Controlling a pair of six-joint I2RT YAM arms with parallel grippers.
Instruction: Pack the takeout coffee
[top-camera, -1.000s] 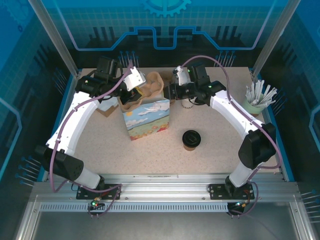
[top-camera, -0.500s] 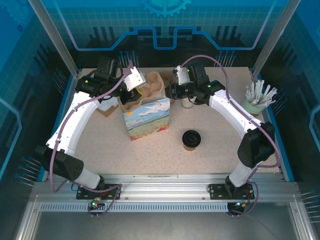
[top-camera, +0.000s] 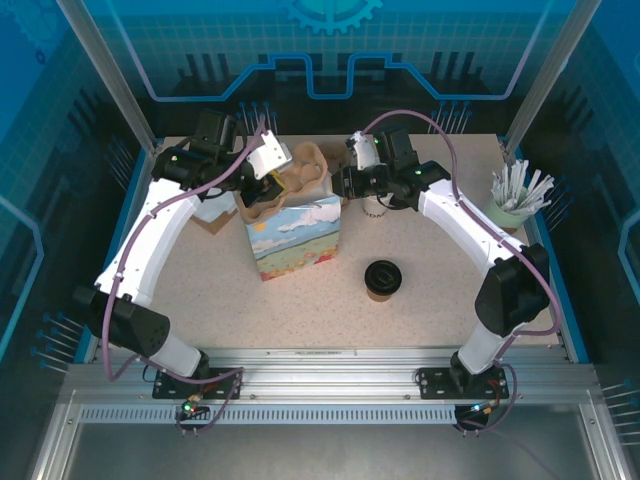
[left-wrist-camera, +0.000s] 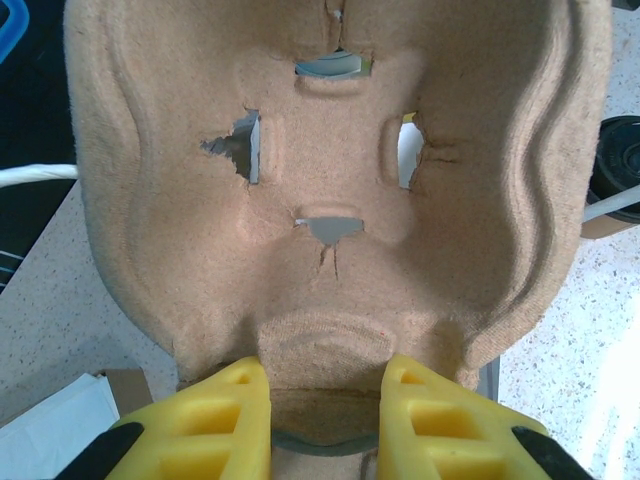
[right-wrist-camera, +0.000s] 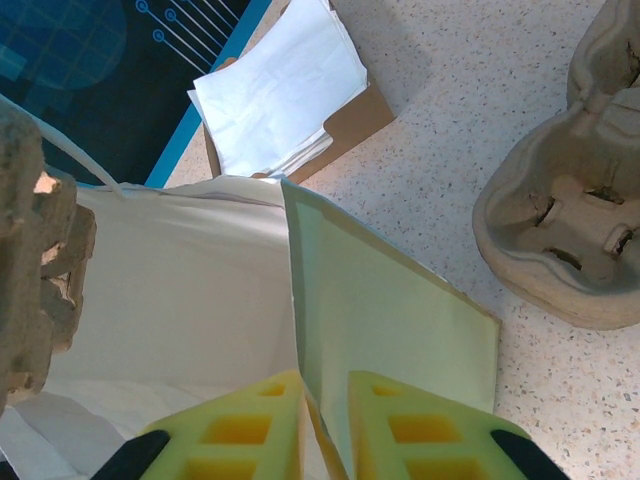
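We see the brown paper cup with round black plastic lid (top-camera: 382, 279) standing right of the painted paper bag (top-camera: 292, 235). The left tool (left-wrist-camera: 325, 372) clamps a tan moulded-pulp carrier (left-wrist-camera: 330, 150) at the bag's mouth; the right tool (right-wrist-camera: 325, 385) pinches its wall.

We see bare tabletop (top-camera: 420, 310) all round the takeout coffee (top-camera: 382, 279), open on every side; the paper bag (top-camera: 292, 237) stands apart to its left. The bag's mouth is crowded; the pulp carrier (left-wrist-camera: 330, 200) clamped by the left gripper (left-wrist-camera: 325, 400) hangs over it, and the right gripper (right-wrist-camera: 325, 410) pinches its rim.
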